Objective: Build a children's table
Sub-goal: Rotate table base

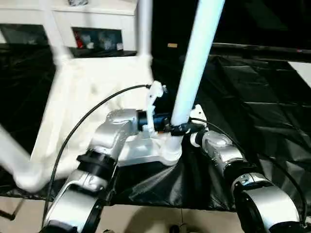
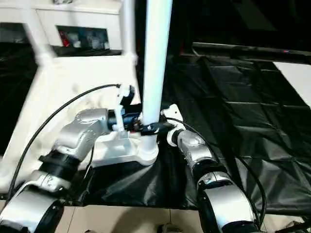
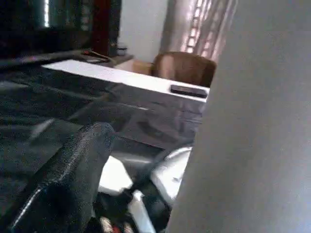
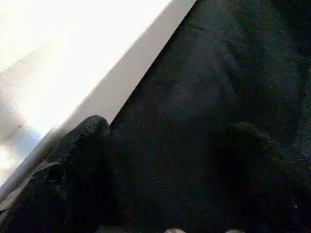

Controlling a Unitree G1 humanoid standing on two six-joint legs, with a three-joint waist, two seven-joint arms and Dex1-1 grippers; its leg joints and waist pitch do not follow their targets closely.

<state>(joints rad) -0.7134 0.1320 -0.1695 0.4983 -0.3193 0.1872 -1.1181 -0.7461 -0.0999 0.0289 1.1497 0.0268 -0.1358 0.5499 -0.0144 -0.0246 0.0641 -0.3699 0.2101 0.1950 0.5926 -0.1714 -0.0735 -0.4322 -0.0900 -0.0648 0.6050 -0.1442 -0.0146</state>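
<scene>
The white plastic rectangular tabletop (image 1: 92,97) lies upside down on the black-covered counter (image 2: 233,97). A long white tubular leg (image 2: 155,63) stands upright in its near corner socket (image 2: 146,153). The right gripper (image 2: 154,128) has its black fingers clamped on the leg's base; the left gripper (image 2: 130,121), beside the leg, has its fingers apart.

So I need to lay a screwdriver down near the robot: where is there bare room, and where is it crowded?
Free: the black sheet to the robot's right of the upright leg, out to the white surface. Crowded: the near corner socket of the tabletop, where the left gripper and right gripper meet at the leg's base.
</scene>
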